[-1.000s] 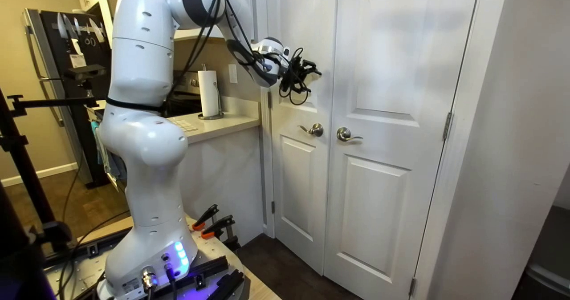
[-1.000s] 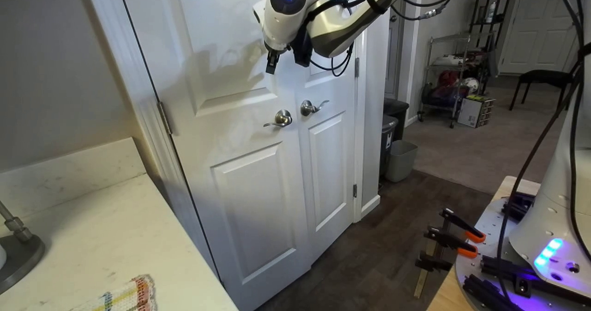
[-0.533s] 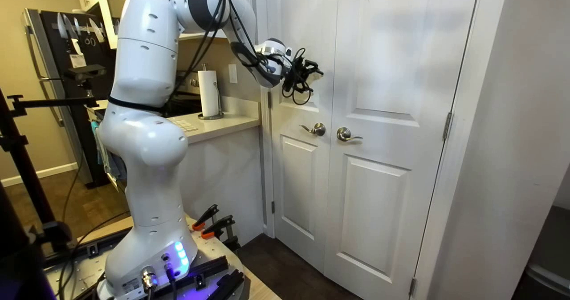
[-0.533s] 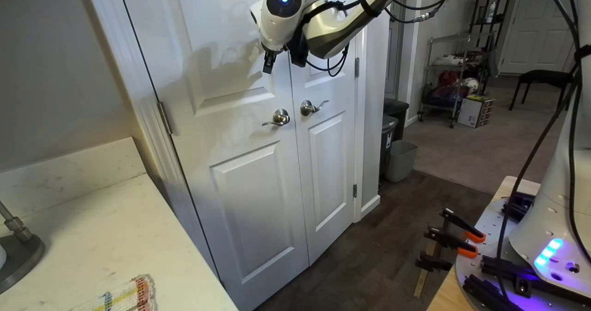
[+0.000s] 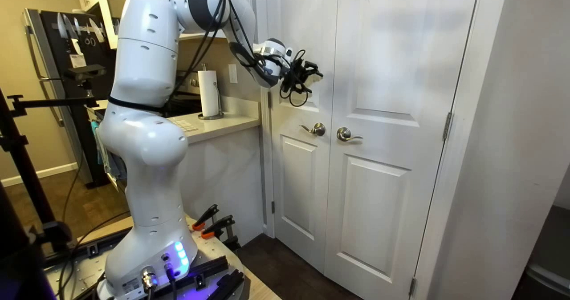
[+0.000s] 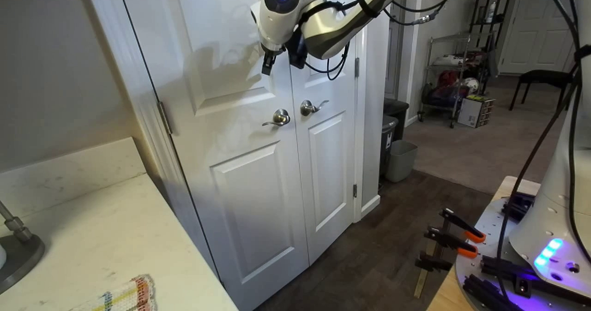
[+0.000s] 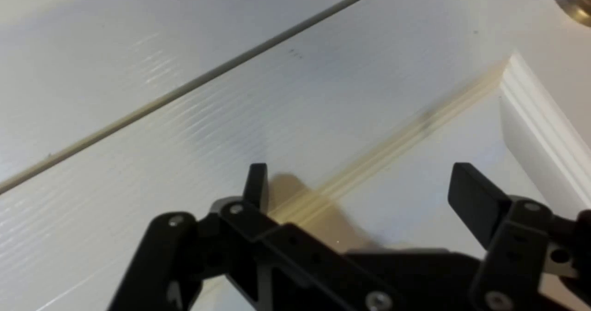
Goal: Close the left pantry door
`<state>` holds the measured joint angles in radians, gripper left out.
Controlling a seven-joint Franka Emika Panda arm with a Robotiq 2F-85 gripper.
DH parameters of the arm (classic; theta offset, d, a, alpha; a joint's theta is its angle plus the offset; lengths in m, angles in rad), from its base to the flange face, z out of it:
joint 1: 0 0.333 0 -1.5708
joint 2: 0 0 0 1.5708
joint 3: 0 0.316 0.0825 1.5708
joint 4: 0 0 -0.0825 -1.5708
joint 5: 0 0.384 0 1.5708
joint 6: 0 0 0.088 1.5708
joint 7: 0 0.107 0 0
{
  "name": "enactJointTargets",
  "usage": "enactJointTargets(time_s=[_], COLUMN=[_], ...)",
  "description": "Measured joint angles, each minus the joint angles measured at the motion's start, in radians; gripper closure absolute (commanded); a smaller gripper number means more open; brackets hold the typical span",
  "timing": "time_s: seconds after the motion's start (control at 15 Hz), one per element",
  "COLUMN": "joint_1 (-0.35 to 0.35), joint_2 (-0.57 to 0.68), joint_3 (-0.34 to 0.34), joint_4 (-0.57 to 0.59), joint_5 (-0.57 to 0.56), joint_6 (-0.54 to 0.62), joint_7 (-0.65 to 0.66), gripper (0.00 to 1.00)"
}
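1 black gripper (image 7: 362,186), 2 fingers (image 7: 475,202) spread; at 6 o'clock, 1 silver lever (image 5: 317,129) juts from 1 white panelled left door (image 5: 299,162).

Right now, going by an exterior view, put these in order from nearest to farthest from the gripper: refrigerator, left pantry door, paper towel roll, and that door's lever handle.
In an exterior view, nearest first:
1. Left pantry door, directly in front.
2. Lever handle, lower on that door.
3. Paper towel roll, left, on the counter.
4. Refrigerator, far left, in the background.
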<state>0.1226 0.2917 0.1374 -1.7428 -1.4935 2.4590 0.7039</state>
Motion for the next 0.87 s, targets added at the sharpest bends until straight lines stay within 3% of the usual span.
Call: enactJointTargets(time_s=[0.27,0.87], joint_1=[0.006,0.01], joint_2=[-0.001,-0.088], joint_3=[0.005,-0.015], joint_4=[-0.013,-0.18], joint_5=[0.171,0.4], joint_6=[-0.009,-0.056], joint_7=[0.0,0.021], gripper=[0.0,0.0])
